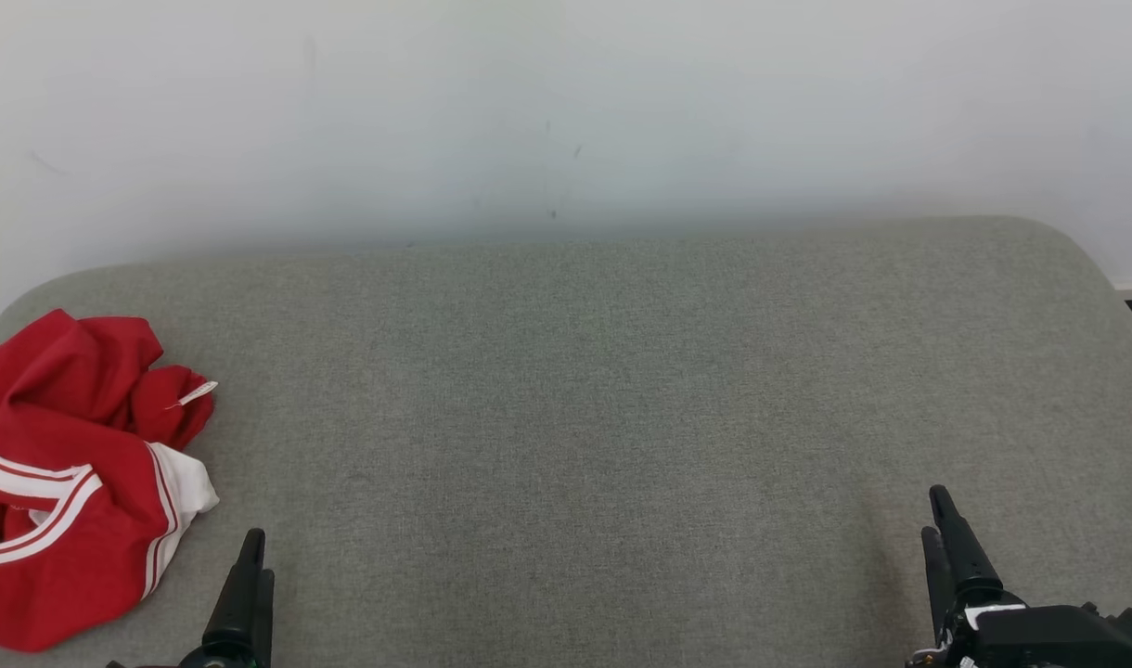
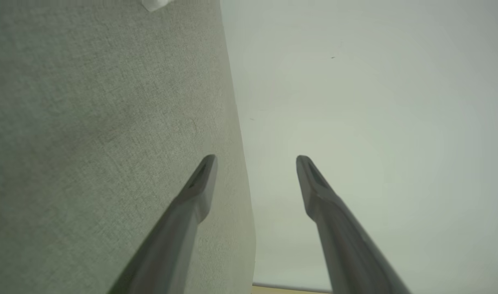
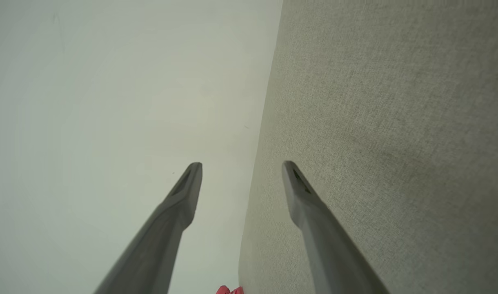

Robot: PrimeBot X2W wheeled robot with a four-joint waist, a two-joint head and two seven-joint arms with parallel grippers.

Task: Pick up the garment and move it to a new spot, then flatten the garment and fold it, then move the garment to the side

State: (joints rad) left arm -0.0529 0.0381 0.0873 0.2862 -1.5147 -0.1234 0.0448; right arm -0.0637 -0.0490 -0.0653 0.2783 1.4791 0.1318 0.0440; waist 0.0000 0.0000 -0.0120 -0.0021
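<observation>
Grey cushion bears the red garment — just beside left end effector.

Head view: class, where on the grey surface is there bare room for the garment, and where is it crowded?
Middle and right are bare, between the red garment, the wall behind and the right gripper in front. Crowded: the near left corner, where the garment lies crumpled beside the left gripper.

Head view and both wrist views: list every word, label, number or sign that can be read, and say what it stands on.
Readable text: none.
Too small to read: the small white tag on the crumpled red garment with white stripes.
No lettering on the grey fabric surface or the pale wall.
</observation>
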